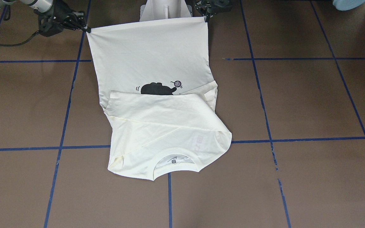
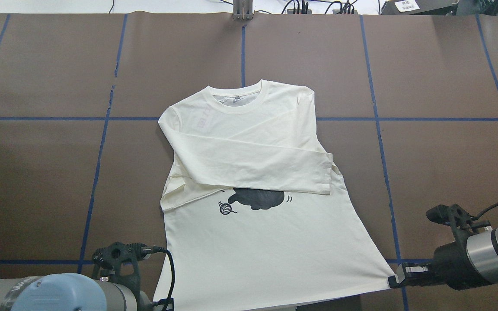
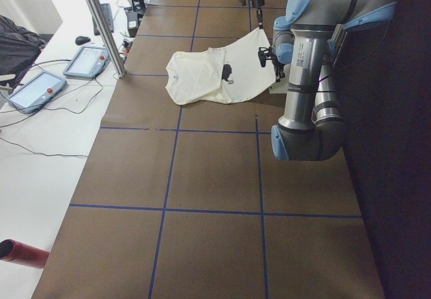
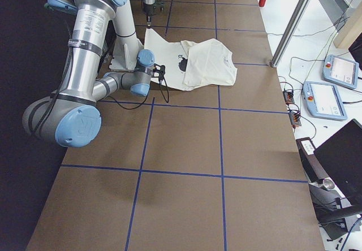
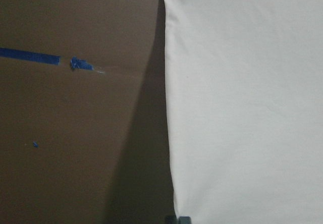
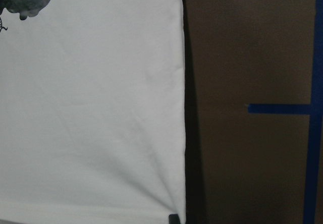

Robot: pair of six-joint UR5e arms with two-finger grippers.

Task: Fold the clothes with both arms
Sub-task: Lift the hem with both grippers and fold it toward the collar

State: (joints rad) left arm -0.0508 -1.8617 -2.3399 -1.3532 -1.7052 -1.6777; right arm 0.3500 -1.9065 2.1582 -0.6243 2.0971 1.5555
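Observation:
The cream-white T-shirt [image 1: 157, 126] lies print side up on the brown table, collar away from the robot. Both sleeves are folded across the chest and half cover the black cat print [image 2: 257, 198]. My left gripper [image 1: 206, 18] is shut on one corner of the hem. My right gripper [image 1: 88, 30] is shut on the other corner and also shows in the overhead view [image 2: 392, 280]. The hem is stretched taut between them and raised a little off the table. Each wrist view shows cloth [image 5: 242, 108] [image 6: 91, 108] with its side edge and a shadow beneath.
The white pedestal base [image 1: 165, 9] stands just behind the hem. Blue tape lines [image 2: 97, 172] cross the brown table. A metal post [image 3: 101, 23] and tablets [image 3: 87, 60] stand on the white side bench beyond the far edge. A red cylinder [image 3: 20, 253] lies there too.

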